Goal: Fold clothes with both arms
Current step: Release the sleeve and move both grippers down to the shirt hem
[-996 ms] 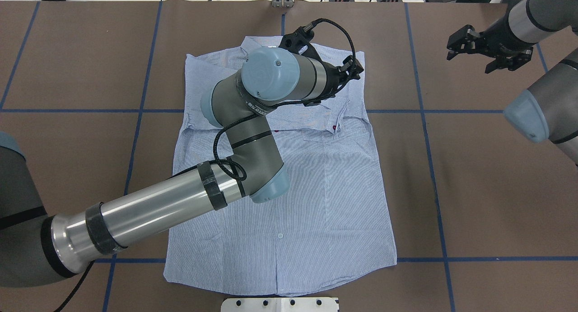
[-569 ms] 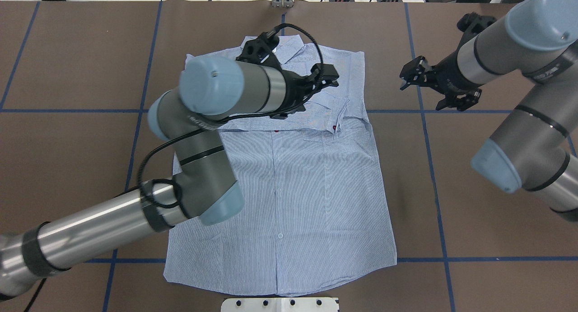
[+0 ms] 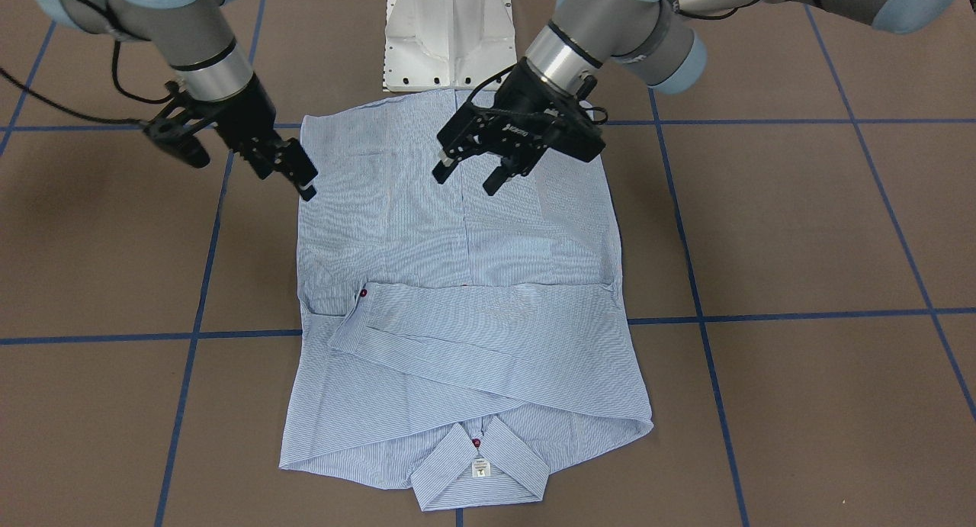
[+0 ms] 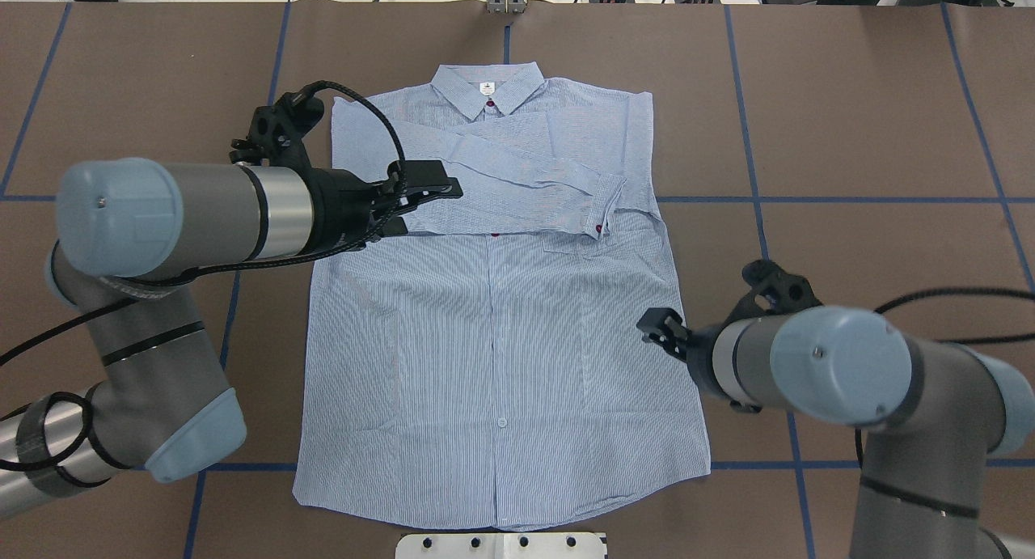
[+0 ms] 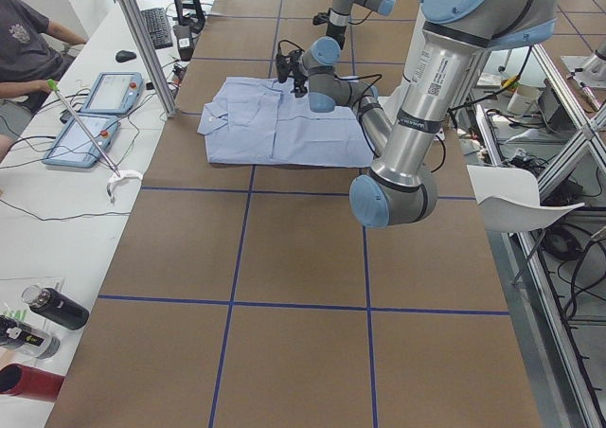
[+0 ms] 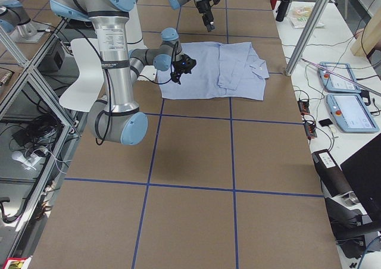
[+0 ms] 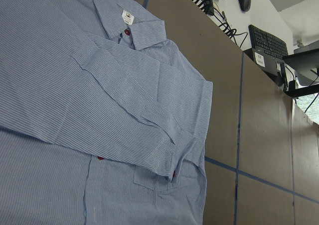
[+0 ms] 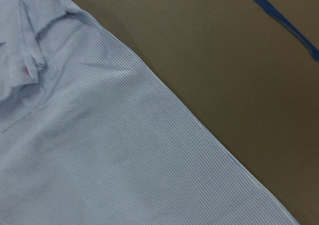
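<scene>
- Left claw [image 3: 467, 178]: jaws spread wide, holding nothing. It hangs clear above the shirt [image 4: 501, 340], over its left half by the folded sleeves.
- Right claw [image 3: 248, 168]: also spread wide and empty, low beside the shirt's right side edge, mid-body. Its wrist cam shows that edge close up and blurry, w/ no cloth btw the fingers.
- Shirt lies flat on the counter [image 4: 849, 138], front up, collar [image 4: 487, 90] at the end far from the robot base, hem nearest it. Both sleeves are crossed over the chest; the top cuff [image 4: 605, 213] w/ its red button ends near the right side.
- Change vs 1 s ago: left arm was stretched across the upper shirt w/ its claw near the right shoulder, and it's now pulled back to the left side. Right arm was far out to the right, well off the shirt, and it's swung in and down to the shirt's edge.
- Sleeves and body look the same as before, no shift I can see.
- My read: sleeve stage is done and let go, and both arms are setting up for the next fold, prob. a side or body fold. Nothing gripped yet.
- Next: each claw needs to get down on an edge w/o dragging the crossed sleeves. Cloth is thin, so it may bunch or slip if only one layer gets pinched.
</scene>
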Motion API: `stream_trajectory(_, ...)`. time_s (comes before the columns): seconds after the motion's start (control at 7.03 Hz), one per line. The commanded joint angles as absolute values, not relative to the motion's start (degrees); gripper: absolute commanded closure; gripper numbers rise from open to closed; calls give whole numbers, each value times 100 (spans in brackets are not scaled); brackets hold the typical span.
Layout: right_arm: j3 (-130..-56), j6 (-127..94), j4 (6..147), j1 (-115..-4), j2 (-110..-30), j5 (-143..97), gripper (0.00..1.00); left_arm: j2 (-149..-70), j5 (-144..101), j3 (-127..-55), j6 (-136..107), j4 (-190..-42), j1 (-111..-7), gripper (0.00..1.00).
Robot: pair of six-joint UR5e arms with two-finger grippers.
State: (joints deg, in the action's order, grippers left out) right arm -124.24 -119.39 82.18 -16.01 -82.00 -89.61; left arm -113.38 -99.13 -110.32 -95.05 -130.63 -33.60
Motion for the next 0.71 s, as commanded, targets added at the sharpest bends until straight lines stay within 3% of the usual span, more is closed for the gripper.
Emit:
stream_trajectory(0.0, -12595, -13274, 8244, -452, -8987, -7896, 6, -10926, -9818, -11302, -8949, -13069, -3401, 0)
stream_trajectory(0.57, -12455, -13781, 8156, -239, -8965, -7813, 15, -10881, -9765, -11636, -8956, -13043, -3401, 0)
